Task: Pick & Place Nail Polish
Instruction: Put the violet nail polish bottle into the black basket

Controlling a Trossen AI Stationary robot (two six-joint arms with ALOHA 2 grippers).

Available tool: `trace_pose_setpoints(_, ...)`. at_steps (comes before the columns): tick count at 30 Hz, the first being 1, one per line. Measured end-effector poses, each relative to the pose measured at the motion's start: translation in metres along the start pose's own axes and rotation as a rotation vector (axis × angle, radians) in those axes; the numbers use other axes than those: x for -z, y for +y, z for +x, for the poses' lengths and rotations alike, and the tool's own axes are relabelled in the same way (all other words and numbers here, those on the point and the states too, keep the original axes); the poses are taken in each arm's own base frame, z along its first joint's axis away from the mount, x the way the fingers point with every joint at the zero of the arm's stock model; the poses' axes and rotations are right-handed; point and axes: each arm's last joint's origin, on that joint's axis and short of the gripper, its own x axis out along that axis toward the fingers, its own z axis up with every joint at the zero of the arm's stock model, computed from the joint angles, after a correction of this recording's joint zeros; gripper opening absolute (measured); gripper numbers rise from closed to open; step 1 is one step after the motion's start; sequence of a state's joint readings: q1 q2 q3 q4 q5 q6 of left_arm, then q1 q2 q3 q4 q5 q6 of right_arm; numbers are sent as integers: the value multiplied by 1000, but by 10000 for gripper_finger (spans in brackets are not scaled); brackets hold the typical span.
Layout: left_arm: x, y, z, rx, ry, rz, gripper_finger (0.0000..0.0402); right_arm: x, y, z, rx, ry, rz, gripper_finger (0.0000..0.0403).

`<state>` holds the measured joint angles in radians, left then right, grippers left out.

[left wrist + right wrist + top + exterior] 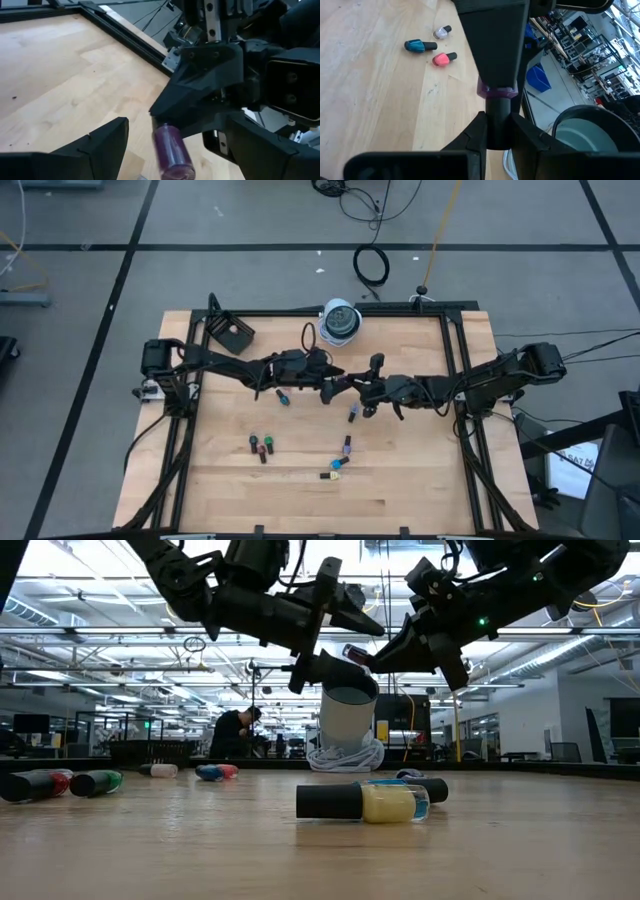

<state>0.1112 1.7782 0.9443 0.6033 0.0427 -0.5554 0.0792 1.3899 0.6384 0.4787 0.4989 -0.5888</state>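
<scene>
My right gripper [497, 127] is shut on a purple nail polish bottle [172, 152] with a dark cap, held above the middle of the table [341, 385]. My left gripper [172, 129] is open. Its two fingers [97, 147] stand on either side of the bottle's purple body without touching it. In the low view the bottle [355, 653] shows between both grippers, high above the wood. Other bottles lie on their sides on the table: a teal one [283, 396], a yellow one [333, 471], and a small group [262, 445]. My right gripper pinches the bottle's dark cap [497, 112] between its two fingers. The fingers come level from the table's right side and lie along the bottle. The bottle is lifted clear, and its purple body [496, 92] sticks out past the fingertips toward my left gripper.
A white round container [340, 323] stands at the far edge, just behind the grippers. A black tray [232, 332] sits at the far left. Teal, pink and pale bottles [444, 59] lie below my left arm. A yellow bottle [365, 803] lies near the front.
</scene>
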Motion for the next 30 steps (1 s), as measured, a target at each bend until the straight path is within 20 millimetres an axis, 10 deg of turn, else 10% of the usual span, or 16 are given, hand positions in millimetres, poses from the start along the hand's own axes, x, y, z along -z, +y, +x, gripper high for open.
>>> trace_pose_setpoints(10,0,0,0,-1,0,-52,306,-1,-1,0,10,-9,5,47)
trace_pose_setpoints(30,1,-1,0,-22,-11,-70,86,-1,-1,0,12,-11,7,47)
